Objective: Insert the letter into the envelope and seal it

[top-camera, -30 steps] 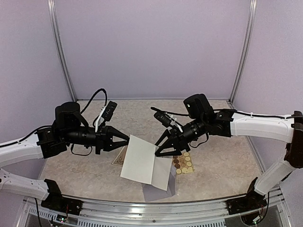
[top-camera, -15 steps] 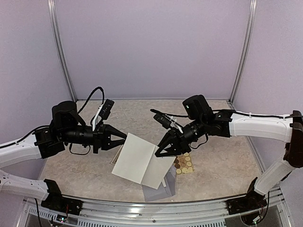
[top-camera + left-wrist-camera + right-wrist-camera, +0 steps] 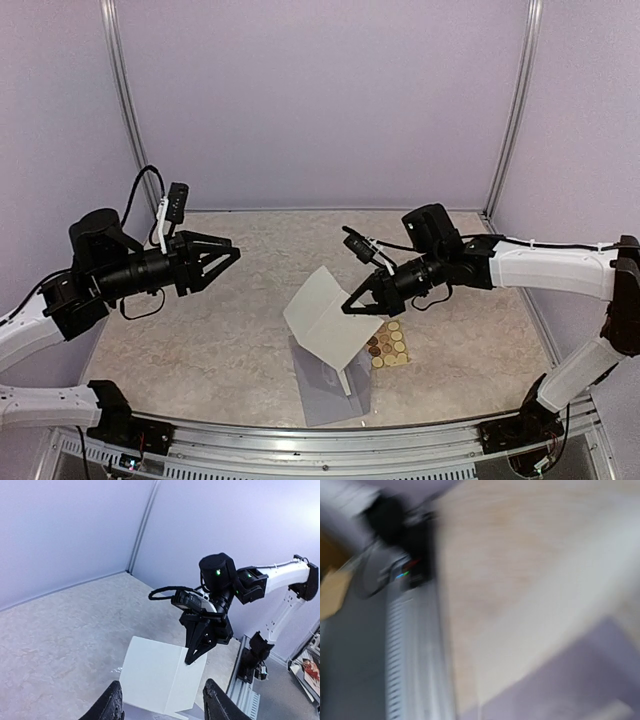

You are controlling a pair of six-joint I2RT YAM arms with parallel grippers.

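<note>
The letter [image 3: 325, 322], a folded white sheet, hangs tilted above the table with my right gripper [image 3: 350, 306] shut on its upper right edge. In the left wrist view the same letter [image 3: 155, 679] shows with the right gripper's [image 3: 192, 659] tips pinched on it near the fold. The grey-lavender envelope [image 3: 330, 388] lies flat on the table under the letter, partly covered by it. My left gripper [image 3: 222, 262] is open and empty, well to the left of the letter, its fingers [image 3: 113, 707] pointing at it. The right wrist view is motion-blurred.
A small tan sheet of round stickers [image 3: 388, 345] lies on the table just right of the letter, below the right gripper. Lavender walls with metal posts [image 3: 128, 130] close off the back and sides. A metal rail [image 3: 330, 445] runs along the near edge.
The left gripper let go of the letter, opened and drew back to the left. The right gripper closed on the letter, which now hangs further right and more steeply tilted.
</note>
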